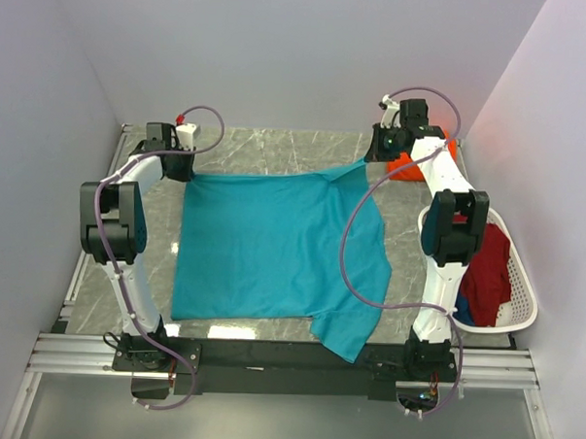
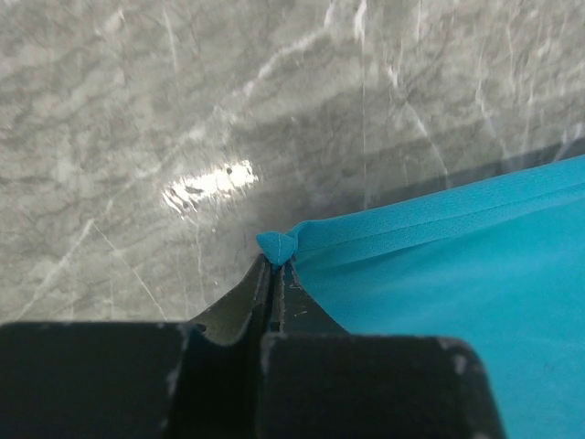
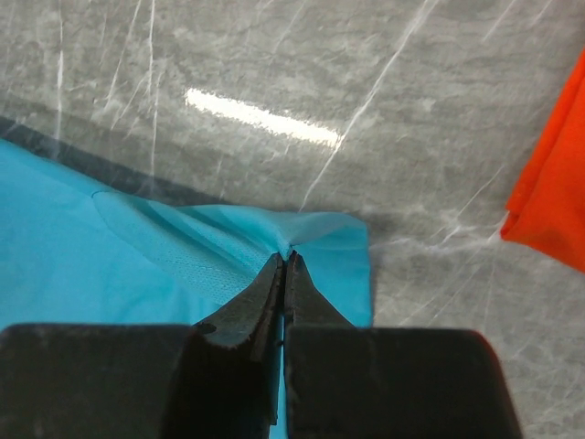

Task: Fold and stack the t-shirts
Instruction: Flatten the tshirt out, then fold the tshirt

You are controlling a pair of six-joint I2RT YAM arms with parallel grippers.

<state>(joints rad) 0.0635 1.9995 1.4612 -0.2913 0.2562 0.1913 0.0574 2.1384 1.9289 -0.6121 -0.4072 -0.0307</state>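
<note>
Teal t-shirt [image 1: 272, 248] spread, first fold seemingly due
Overhead it covers the bench [image 1: 267, 145]; left wrist, left pincer [image 2: 274, 265] clamps its far corner; right wrist, right pincer [image 3: 286, 263] clamps the far sleeve; next, draw both toward its near edge

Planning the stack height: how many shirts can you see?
4: teal shirt spread mid-table, orange shirt at far right, red shirt and blue shirt in the basket; more may hide beneath.
</note>
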